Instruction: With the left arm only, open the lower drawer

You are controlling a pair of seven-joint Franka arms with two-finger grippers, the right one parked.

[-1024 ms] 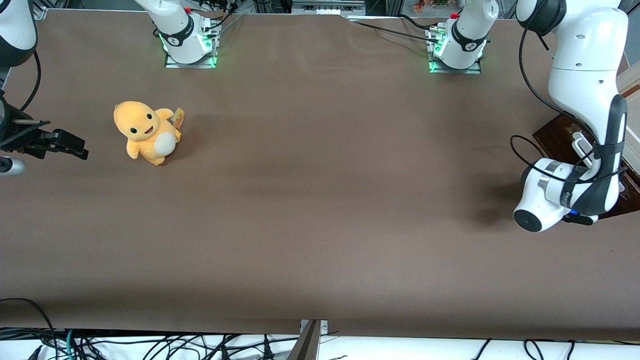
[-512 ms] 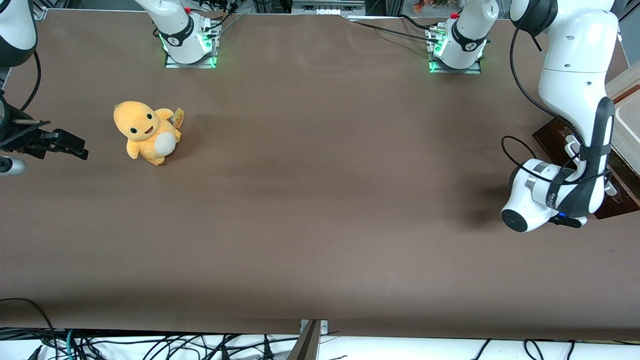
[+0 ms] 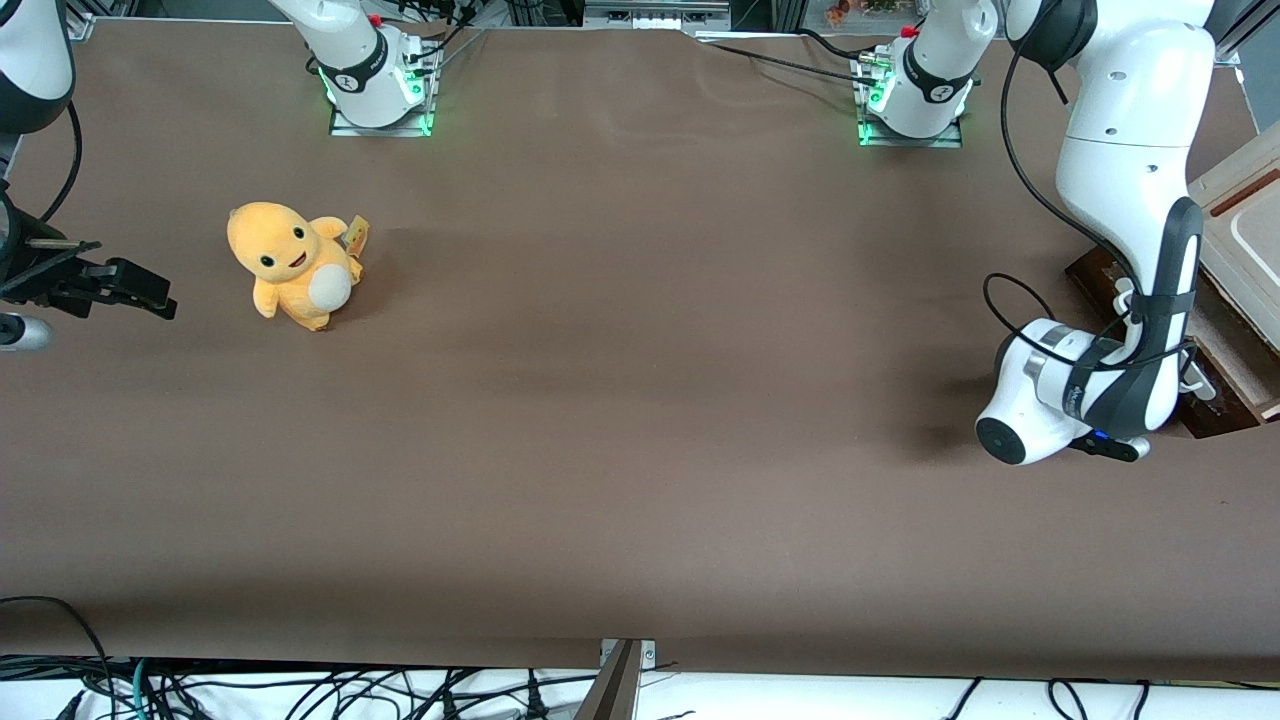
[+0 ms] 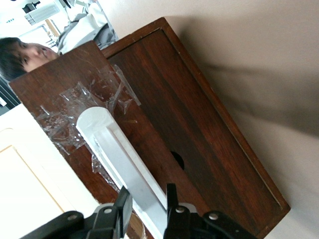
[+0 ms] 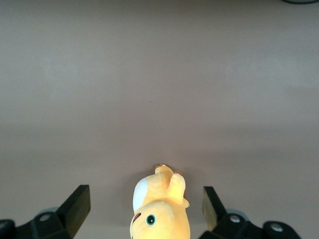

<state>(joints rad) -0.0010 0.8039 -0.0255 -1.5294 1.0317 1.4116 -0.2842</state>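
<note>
The lower drawer [image 3: 1096,276] has a dark reddish-brown front [image 4: 189,114] and stands partly pulled out of the cabinet at the working arm's end of the table. A strip of its pale lined inside [image 3: 1226,338] shows between the front and the cabinet. Its long white bar handle [image 4: 114,149] runs between the black fingers [image 4: 123,209] of my left gripper [image 4: 147,206], which is shut on it. In the front view the left arm [image 3: 1130,190] bends down over the drawer front, its wrist [image 3: 1050,395] hiding the gripper and the middle of the handle [image 3: 1127,296].
The pale-wood cabinet top panel [image 3: 1240,200] sits above the drawer at the table's edge. An orange plush toy [image 3: 292,263] stands toward the parked arm's end. Two arm bases [image 3: 378,70] [image 3: 915,85] are farthest from the front camera. Clear tape [image 4: 75,107] is stuck on the drawer front.
The left arm has moved away from the cabinet toward the parked arm's end, drawing the drawer front along. More of the drawer's lined inside and the cabinet top now show.
</note>
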